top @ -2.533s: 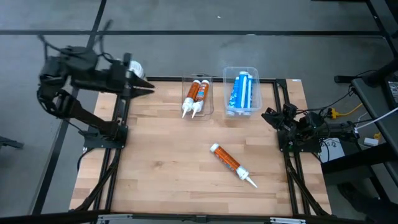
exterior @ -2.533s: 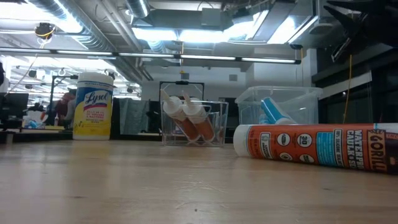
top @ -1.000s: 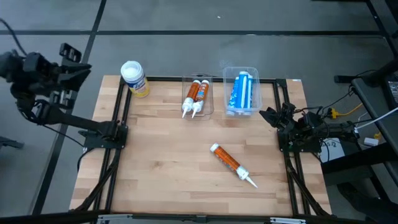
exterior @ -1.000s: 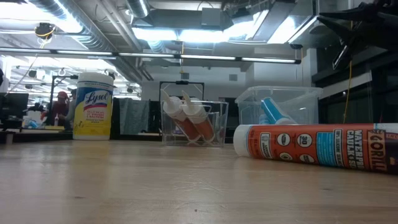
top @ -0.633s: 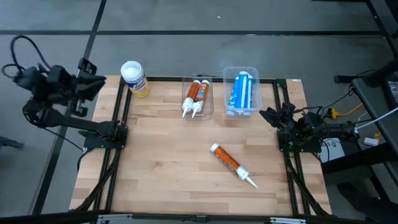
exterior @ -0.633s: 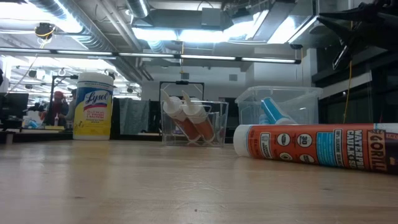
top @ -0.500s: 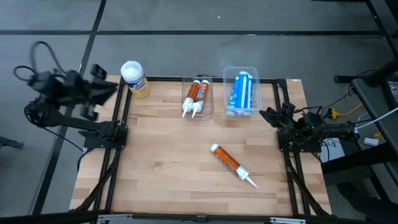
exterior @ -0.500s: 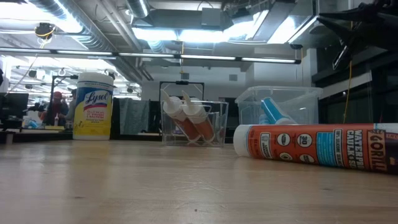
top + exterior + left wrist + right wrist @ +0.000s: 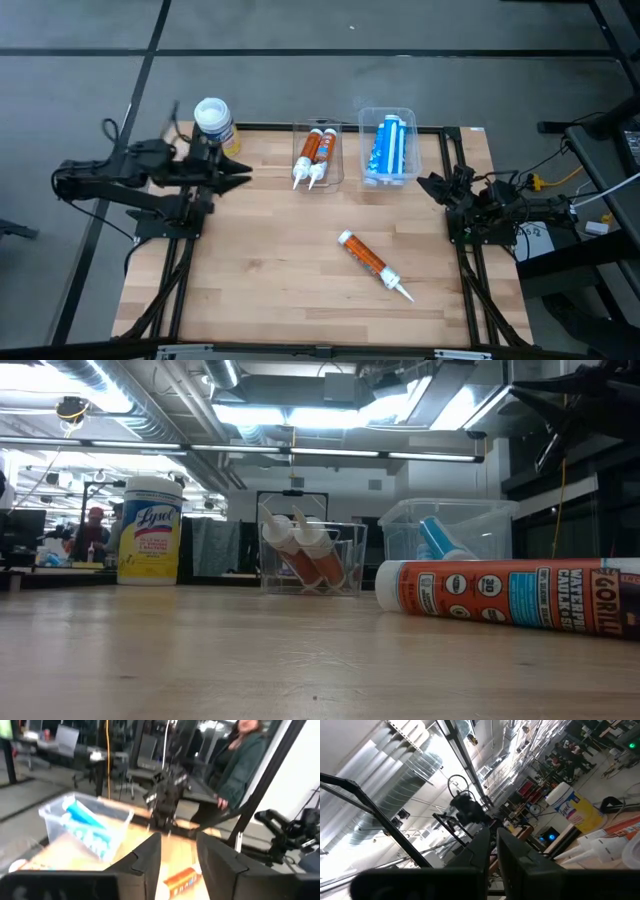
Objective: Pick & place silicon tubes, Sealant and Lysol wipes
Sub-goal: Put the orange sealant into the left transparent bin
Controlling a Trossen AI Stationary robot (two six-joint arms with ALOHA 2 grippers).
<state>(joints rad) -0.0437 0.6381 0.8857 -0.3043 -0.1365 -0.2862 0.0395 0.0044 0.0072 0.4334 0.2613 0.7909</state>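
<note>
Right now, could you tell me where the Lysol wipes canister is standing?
In the high view the Lysol wipes stand upright at the table's far left corner, left of the bin of orange tubes, with the left gripper just in front.

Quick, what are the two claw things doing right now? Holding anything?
Left tool: open, holding nothing, beside the Lysol wipes.
Right tool: shut, empty.
</note>
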